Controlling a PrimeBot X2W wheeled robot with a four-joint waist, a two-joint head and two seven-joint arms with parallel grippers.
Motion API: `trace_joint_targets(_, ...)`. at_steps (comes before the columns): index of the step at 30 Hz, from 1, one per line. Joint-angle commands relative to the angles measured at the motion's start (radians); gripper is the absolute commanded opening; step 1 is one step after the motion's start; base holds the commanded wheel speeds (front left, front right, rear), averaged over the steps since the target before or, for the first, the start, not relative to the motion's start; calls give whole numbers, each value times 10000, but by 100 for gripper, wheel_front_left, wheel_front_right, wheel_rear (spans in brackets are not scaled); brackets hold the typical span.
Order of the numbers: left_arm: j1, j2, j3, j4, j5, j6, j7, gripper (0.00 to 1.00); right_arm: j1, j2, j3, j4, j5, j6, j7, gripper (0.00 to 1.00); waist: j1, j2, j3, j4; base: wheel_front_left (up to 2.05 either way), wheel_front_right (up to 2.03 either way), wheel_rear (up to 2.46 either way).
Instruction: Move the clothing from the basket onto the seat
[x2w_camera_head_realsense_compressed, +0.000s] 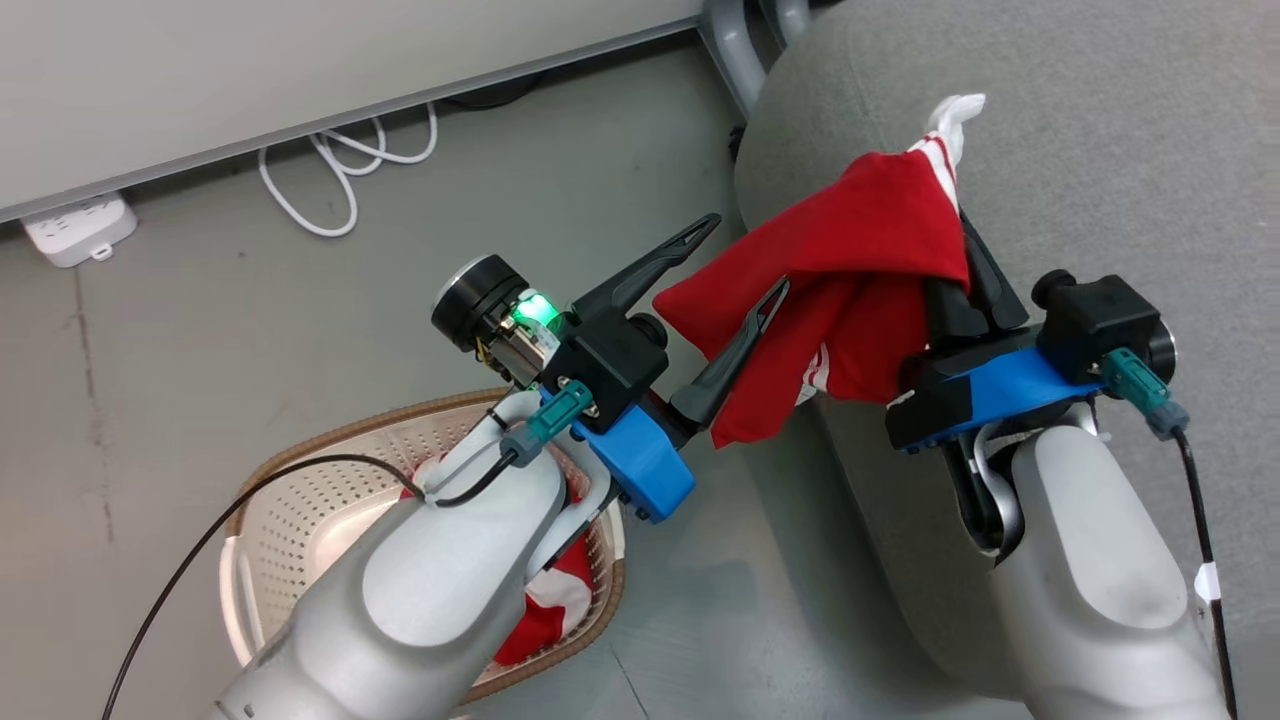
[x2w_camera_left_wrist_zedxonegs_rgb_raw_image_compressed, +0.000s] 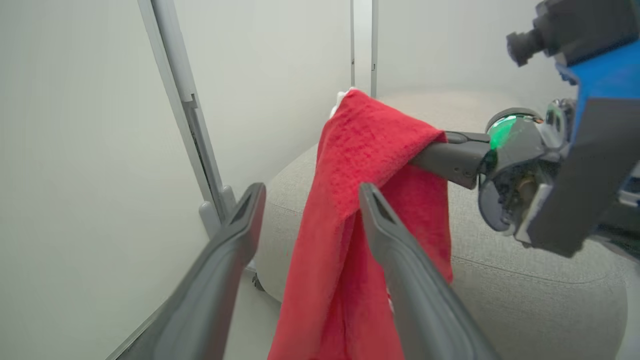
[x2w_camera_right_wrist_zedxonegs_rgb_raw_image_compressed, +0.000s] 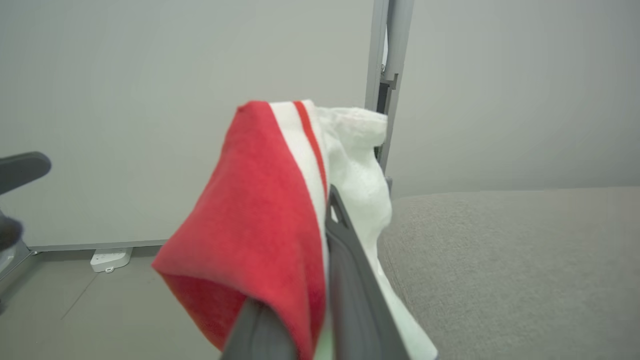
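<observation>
Held garment: bright red clothing (x2w_camera_head_realsense_compressed: 860, 240) with white stripes, draped and bunched, hanging above the left edge of the seat (x2w_camera_head_realsense_compressed: 1100, 150), clear of the cushion.
Right gripper (x2w_camera_right_wrist_zedxonegs_rgb_raw_image_compressed: 327, 210): fingers closed tight on the garment's upper fold; a white fabric tuft sticks out past the tips.
Left gripper (x2w_camera_head_realsense_compressed: 750, 250): fingers spread wide, nothing between them. One finger overlaps the hanging cloth; contact cannot be judged.
Second garment (x2w_camera_head_realsense_compressed: 550, 600): red and white, lying in the basket (x2w_camera_head_realsense_compressed: 300, 520) at near left, partly hidden by the left forearm.
Basket: cream perforated plastic, brown woven-look rim, standing on the grey floor (x2w_camera_head_realsense_compressed: 250, 330) left of the seat.
Seat: grey coarse-weave upholstery with a rounded corner.
Head view alone: basket, second garment, and a looped white cable (x2w_camera_head_realsense_compressed: 340, 170) by the far wall.
Left wrist view alone: the seat's stitched seam and the towel-like nap of the red cloth.
Head and right wrist views: the red line inside the white stripe band.
Head and right wrist views: a white power strip (x2w_camera_head_realsense_compressed: 78, 228) on the floor at the far wall.
</observation>
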Motion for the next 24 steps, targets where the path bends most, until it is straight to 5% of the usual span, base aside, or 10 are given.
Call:
trace_joint_targets(1,-83,83,-24,-48,31,-31,4,100,142,2,-72,-108,9,-7,-18,0,-1,0,155,-289,0,0,0)
trace_joint_targets(24,21,272,-511,-203,-42,-16,304,100,1231,2,-1209,-937,481,-7,-16,0,-1,0,648,-1752,0,0,0)
